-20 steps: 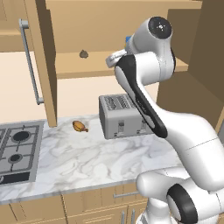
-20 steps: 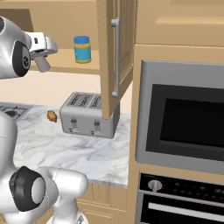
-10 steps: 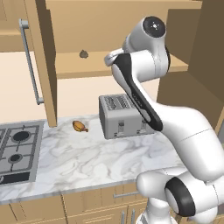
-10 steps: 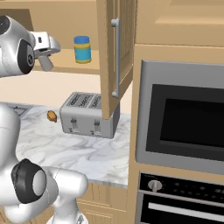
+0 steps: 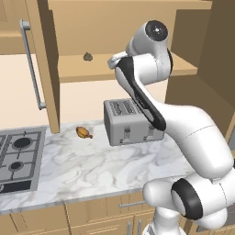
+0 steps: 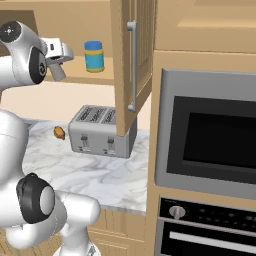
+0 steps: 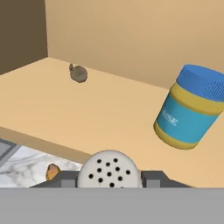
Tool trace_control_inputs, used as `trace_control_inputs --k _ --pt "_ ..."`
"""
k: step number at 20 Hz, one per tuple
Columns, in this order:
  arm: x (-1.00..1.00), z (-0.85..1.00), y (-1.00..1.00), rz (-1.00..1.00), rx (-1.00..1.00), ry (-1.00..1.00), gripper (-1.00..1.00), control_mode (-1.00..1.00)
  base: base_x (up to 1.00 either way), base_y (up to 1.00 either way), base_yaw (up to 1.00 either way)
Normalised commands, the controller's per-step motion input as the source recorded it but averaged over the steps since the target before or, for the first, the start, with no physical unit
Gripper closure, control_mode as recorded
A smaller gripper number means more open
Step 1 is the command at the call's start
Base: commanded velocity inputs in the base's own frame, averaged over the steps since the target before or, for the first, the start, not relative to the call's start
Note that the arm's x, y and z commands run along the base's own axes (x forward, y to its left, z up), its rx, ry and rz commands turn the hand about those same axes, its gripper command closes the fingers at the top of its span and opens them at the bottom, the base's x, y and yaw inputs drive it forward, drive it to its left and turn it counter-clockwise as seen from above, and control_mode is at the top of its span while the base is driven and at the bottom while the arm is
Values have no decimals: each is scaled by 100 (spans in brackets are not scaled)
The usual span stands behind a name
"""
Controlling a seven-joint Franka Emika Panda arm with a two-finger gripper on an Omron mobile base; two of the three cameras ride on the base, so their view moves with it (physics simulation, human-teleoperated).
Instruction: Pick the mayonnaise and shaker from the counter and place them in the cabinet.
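— Wooden cabinet [image 6: 127, 60] up high with its door open. Where is the shaker [image 7: 109, 169]?

— Squeezed in the gripper [image 7: 109, 178], up by the cabinet shelf [image 7: 65, 109]. Its dotted cap pokes up; the rest is hidden.

— And the mayonnaise [image 6: 93, 56]?

— Standing on that shelf, near a small dark lump [image 5: 87, 56].

— What's on the bench [image 5: 92, 160]?

— A toaster [image 5: 131, 121] and a small orange thing [image 5: 83, 132], too tiny to tell.

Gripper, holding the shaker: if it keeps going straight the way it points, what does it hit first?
Probably the bare cabinet shelf, then the back wall. The mayonnaise sits right of that line, the dark lump left. Depth unclear.
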Motion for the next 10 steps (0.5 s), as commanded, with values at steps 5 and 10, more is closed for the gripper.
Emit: trace_control_inputs --k 5,10 --pt "32 0 0 0 0 0 100 -100 0 0 0" --pt "28 -2 0 0 0 0 100 -100 0 0 0"
